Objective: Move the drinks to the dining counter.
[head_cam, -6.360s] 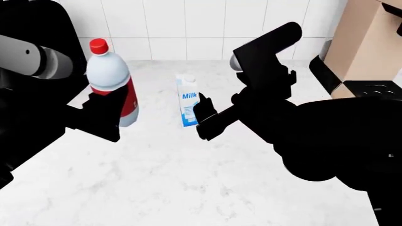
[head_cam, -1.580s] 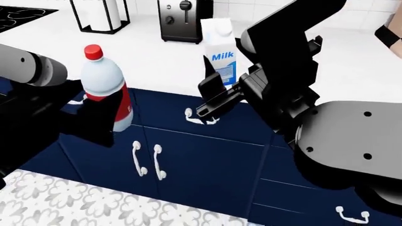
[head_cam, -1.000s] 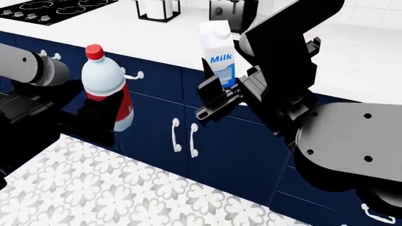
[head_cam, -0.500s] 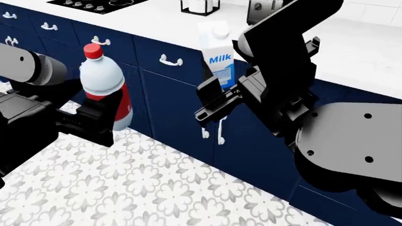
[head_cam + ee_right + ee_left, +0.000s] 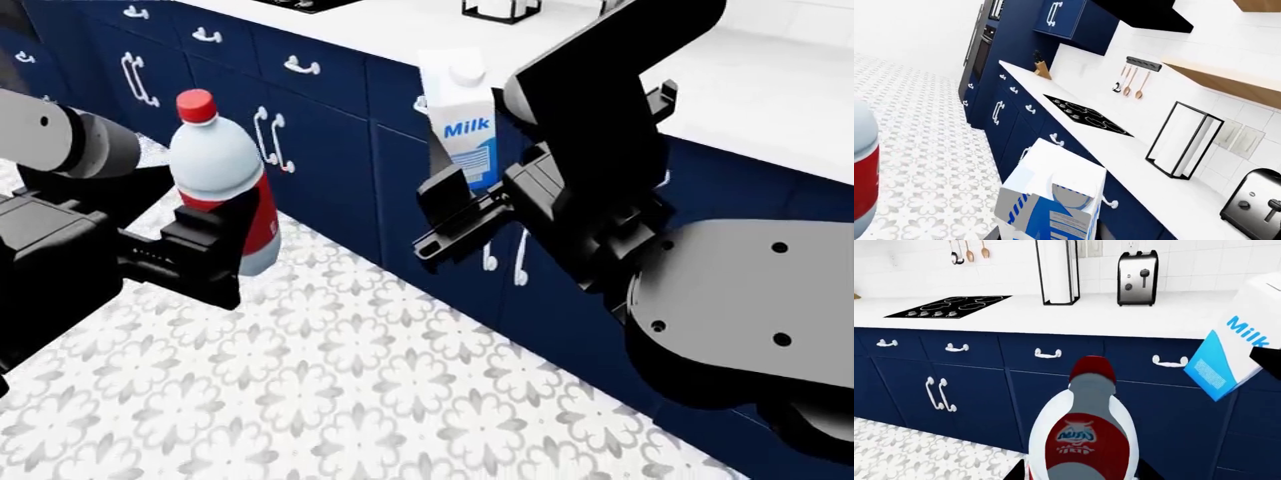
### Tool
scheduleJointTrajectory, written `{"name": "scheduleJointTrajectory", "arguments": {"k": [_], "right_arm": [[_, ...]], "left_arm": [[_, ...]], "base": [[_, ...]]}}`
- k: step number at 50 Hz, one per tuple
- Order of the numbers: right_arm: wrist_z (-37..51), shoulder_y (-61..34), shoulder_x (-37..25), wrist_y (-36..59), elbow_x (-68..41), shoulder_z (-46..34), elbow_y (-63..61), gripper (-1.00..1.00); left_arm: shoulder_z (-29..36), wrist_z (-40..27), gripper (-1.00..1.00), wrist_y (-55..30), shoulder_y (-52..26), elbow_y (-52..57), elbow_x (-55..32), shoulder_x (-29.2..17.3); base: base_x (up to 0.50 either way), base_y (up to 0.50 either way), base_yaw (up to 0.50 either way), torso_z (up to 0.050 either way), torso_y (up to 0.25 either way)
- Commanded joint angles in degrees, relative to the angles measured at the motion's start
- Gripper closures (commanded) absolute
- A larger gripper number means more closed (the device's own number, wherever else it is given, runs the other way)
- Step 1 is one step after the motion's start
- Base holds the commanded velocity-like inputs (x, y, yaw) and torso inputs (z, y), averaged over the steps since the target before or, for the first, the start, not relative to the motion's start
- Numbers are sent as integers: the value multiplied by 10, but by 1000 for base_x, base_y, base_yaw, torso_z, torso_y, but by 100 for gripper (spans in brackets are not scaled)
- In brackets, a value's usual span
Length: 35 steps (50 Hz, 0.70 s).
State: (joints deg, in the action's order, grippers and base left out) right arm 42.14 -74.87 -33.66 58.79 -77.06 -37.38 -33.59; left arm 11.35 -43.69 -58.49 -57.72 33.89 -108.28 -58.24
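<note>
Bottle (image 5: 224, 190) rides upright in the left gripper (image 5: 214, 250), clamped low on the body across the red label so the cap end stands free; milk carton (image 5: 461, 120) is pinched near its base by the right gripper (image 5: 461, 205), also upright, prob. to keep both steady in transit. Both are carried in the air over the patterned floor (image 5: 334, 390), bottle left, carton right, well apart. Navy cabinets (image 5: 320, 110) w/ the white stovetop counter (image 5: 1121, 320) and toaster (image 5: 1137, 277) lie close ahead; dining counter not in view, so neither drink is delivered yet.

head downward, wrists close, sharing cabinets (image 5: 334, 100)
</note>
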Motion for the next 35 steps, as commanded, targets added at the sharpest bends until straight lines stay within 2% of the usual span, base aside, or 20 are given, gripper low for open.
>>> {"name": "scheduleJointTrajectory", "arguments": {"k": [1,35], "right_arm": [[-2,-7,0,4,17,6,0,100],[-1,-10,-4,4,13,0,-4,100]], "left_arm": [[-1,-7,100,5,-12,-3,-3,1],[3,-6,100,7,-12,-1,-2,-1]], "base": [[-316,-243,371,0,0],[-294,-267,367,1,0]]}}
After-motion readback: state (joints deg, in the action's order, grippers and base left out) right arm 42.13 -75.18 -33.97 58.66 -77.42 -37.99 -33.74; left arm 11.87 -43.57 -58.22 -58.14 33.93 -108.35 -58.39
